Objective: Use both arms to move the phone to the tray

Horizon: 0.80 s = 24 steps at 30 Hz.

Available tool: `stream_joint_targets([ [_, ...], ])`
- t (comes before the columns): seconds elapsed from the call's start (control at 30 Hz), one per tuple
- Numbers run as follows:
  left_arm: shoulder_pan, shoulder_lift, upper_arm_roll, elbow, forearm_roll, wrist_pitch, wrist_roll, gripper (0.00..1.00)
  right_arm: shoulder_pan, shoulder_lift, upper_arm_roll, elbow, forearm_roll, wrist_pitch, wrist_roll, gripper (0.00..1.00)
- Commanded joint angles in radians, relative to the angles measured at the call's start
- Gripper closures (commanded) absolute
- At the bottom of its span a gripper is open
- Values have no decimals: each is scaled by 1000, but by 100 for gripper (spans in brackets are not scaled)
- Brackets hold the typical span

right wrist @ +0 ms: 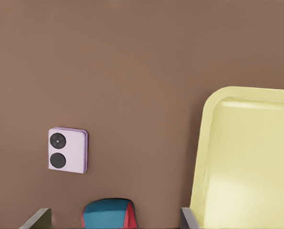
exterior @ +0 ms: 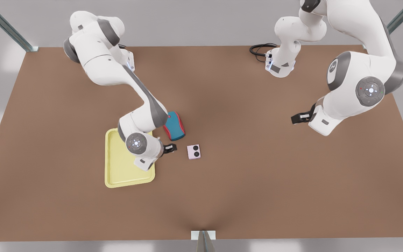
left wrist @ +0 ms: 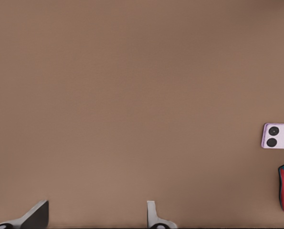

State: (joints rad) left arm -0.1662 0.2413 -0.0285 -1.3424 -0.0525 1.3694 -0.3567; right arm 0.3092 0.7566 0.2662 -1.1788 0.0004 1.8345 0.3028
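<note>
- Phone flat on brown table, lower centre of front view, just right of tray; two black camera circles, no readable writing.
- Teal-and-red mouse just above phone.
- Right gripper between tray edge and phone, fingers spread, pinching nothing.
- Left gripper waits at the front view's right, well apart from phone, fingers spread.

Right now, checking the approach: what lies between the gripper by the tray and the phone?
Only bare table between right gripper and phone, in the front view.
</note>
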Motion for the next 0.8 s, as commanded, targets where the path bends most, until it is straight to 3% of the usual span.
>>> stream_joint_targets([
  [0.0, 1, 9, 1, 0, -20, -41, 252, 0, 44, 63, 1, 80, -13, 85, 733, 0],
  [0.23, 1, 27, 2, -1, -27, -32, 255, 0, 134, 87, 2, 30, -14, 129, 753, 0],
  [0.5, 2, 33, 1, 0, -27, -32, 255, 0, 156, 178, 2, -33, -102, 330, 736, 0],
  [0.77, 1, 27, -2, 2, -26, -26, 255, 0, 171, 205, 2, -79, -128, 387, 403, 0],
])
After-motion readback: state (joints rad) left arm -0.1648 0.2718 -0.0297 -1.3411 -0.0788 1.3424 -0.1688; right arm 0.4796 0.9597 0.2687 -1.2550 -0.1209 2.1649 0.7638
